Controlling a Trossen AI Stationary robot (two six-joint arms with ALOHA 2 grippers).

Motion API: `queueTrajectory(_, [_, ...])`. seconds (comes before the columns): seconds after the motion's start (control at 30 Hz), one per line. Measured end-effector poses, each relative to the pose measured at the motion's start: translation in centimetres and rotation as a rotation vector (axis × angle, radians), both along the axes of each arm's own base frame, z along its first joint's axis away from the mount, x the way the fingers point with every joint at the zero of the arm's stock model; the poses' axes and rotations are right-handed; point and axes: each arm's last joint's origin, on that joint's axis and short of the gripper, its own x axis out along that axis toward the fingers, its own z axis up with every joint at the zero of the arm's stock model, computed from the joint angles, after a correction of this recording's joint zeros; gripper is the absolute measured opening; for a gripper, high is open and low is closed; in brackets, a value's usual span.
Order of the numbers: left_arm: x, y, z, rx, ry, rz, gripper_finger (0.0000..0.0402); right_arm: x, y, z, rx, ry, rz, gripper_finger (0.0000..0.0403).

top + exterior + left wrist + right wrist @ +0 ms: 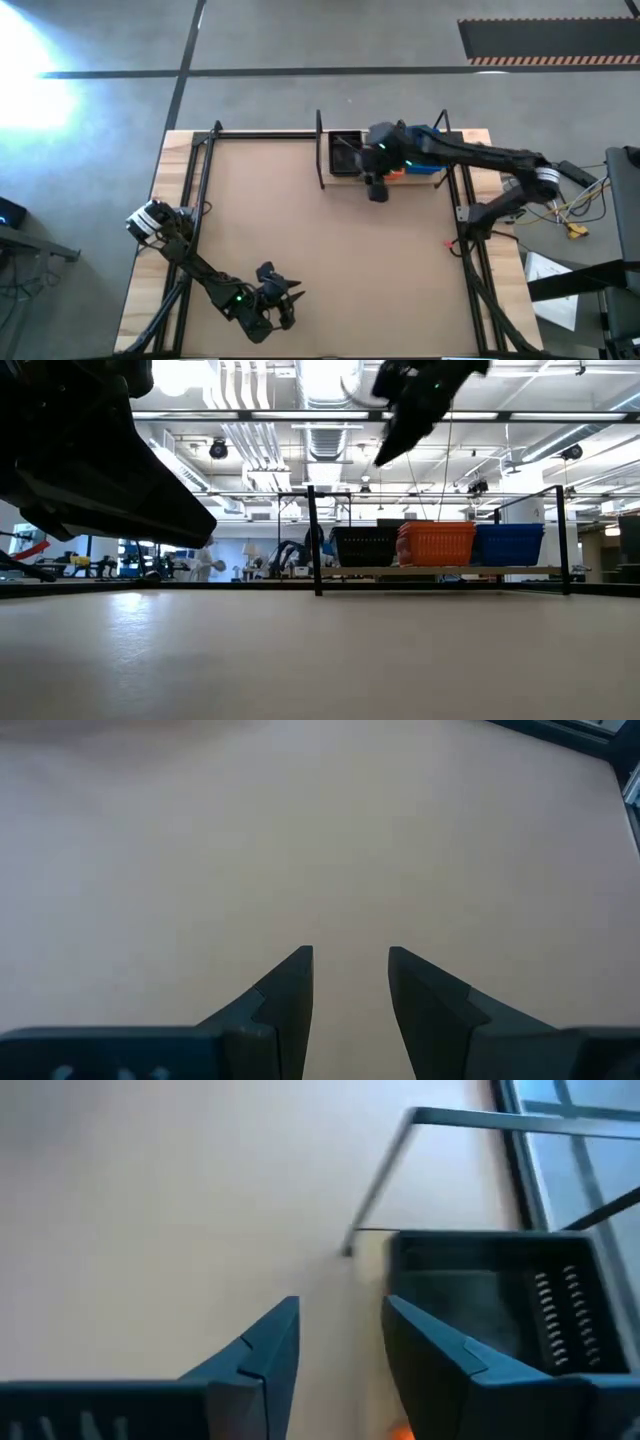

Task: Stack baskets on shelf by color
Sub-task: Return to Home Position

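Half-hidden baskets
Seen from above, the right pincer [377,192] and its arm cover most of the orange basket [398,176] and blue basket [426,170] beneath.

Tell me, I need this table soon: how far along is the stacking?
Nearly done: black slotted plastic baskets, orange ones and blue ones sit sorted by colour on the light-wood shelf. Both tools are empty and open: right tool raised near the black baskets, left tool over the brown tabletop. Left: parking both arms.
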Motion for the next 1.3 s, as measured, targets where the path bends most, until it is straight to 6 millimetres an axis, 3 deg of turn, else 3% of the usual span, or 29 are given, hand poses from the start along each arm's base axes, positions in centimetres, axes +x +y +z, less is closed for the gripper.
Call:
queueTrajectory(0.13, [0.2, -0.3, 0.5, 0.02, -0.012, -0.008, 0.0116, -3.4, 3.9, -0.1, 0.054, -0.023, 0.043, 0.0116])
queueTrajectory(0.3, [0.5, -0.4, 1.7, 0.054, -0.021, -0.034, 0.0116, -8.2, 8.6, -1.9, 0.179, -0.097, 0.063, 0.0089])
queueTrajectory(0.53, [0.4, 2.3, 4.0, 0.123, -0.028, -0.033, 0.0116, -13.6, 12.6, -4.7, 0.345, -0.398, 0.088, 0.005])
queueTrajectory(0.7, [-0.5, 6.0, 5.9, 0.152, -0.052, -0.059, 0.0096, -15.8, 13.5, -6.7, 0.354, -0.52, 0.115, 0.0022])
queueTrajectory(0.87, [-2.3, 10.9, 7.0, 0.135, -0.224, -0.159, 0.0052, -17.1, 13.5, -7.8, 0.354, -0.608, 0.106, 0.0009])
queueTrajectory(1.07, [-6.2, 15.8, 6.6, 0.157, -0.361, -0.129, 0.0005, -17.5, 13.3, -9.2, 0.367, -0.693, 0.119, 0.0009])
queueTrajectory(1.3, [-10.7, 18.2, 5.0, 0.138, -0.433, -0.096, 0.0003, -18.4, 12.9, -9.7, 0.324, -0.767, 0.123, 0.0008])
